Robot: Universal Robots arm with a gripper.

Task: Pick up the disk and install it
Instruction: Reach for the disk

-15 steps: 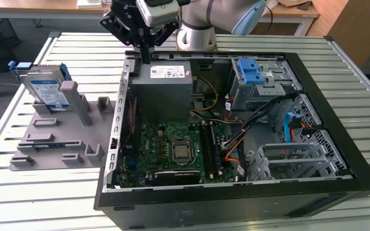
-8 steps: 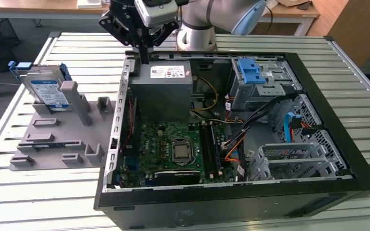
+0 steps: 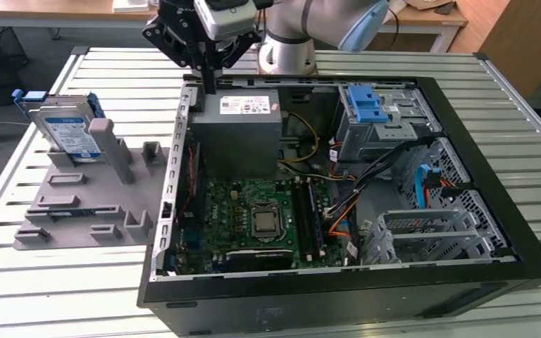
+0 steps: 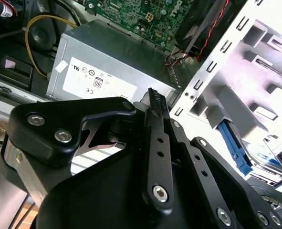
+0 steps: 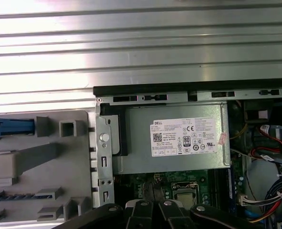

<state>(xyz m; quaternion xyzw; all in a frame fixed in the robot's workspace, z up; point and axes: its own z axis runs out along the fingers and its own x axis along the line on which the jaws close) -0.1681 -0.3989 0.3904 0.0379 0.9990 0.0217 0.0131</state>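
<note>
Black two-finger gripper [image 3: 211,86], fingertips pressed together and empty, hangs over the far edge of the open black computer case [image 3: 346,306], above its gray power supply box [image 3: 237,134]. Well apart, toward the exterior view's left, the silver disk [image 3: 68,135] with white-and-blue label and blue plastic carrier stands upright at the far corner of the gray slotted holder [image 3: 73,201].

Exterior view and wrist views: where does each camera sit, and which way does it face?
Exterior view: off the arm, looks down on the open case; arm and gripper show.
First wrist view: at the wrist, looks down on the power supply; gripper shows.
Second wrist view: looks aslant past the gripper.
All share the power supply and disk.
</note>
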